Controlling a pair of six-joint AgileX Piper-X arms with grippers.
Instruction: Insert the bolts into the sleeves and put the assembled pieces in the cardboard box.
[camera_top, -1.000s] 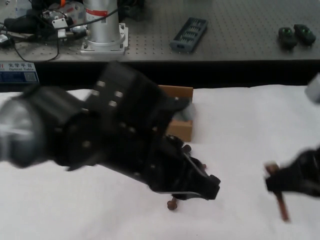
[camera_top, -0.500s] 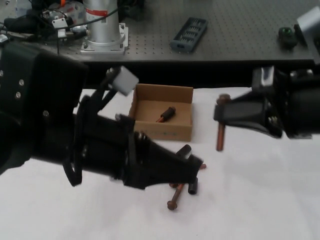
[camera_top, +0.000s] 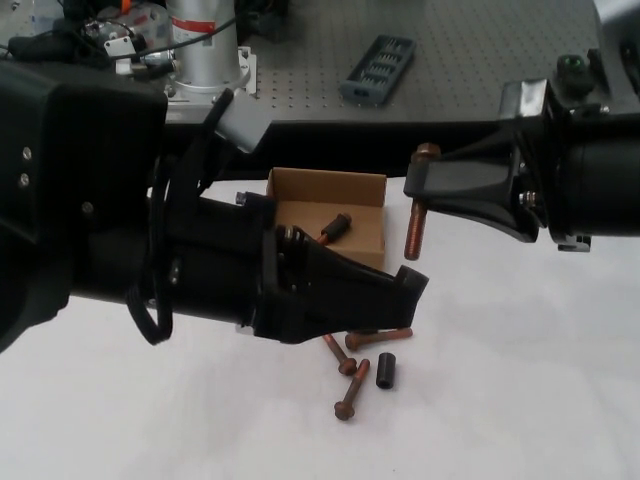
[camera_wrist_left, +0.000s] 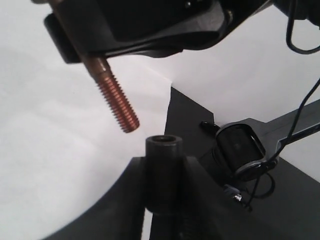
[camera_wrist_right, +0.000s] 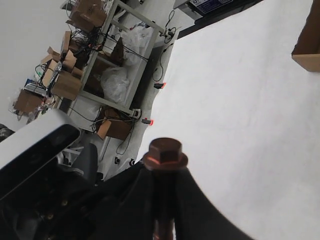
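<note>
My left gripper (camera_wrist_left: 164, 172) is shut on a black sleeve (camera_wrist_left: 164, 160), bore end facing out. Just beyond that opening hangs the threaded tip of a copper bolt (camera_wrist_left: 116, 105), slightly off to one side and apart from the sleeve. My right gripper (camera_wrist_right: 164, 187) is shut on this bolt (camera_wrist_right: 165, 154) just under its hex head. In the high view the bolt (camera_top: 415, 225) hangs upright from the right gripper (camera_top: 424, 182), above the left gripper (camera_top: 405, 287), beside the cardboard box (camera_top: 300, 190). One assembled piece (camera_top: 335, 227) lies in the box.
Loose copper bolts (camera_top: 350, 392) and a black sleeve (camera_top: 386, 371) lie on the white cloth in front of the box. The left arm covers the back part of the left half of the cloth. A dark perforated bench with a metal post (camera_top: 205, 50) runs behind.
The left gripper has lifted off the loose parts on the cloth and now holds a sleeve. The right gripper has carried its bolt up and left, from the near right to beside the box.
</note>
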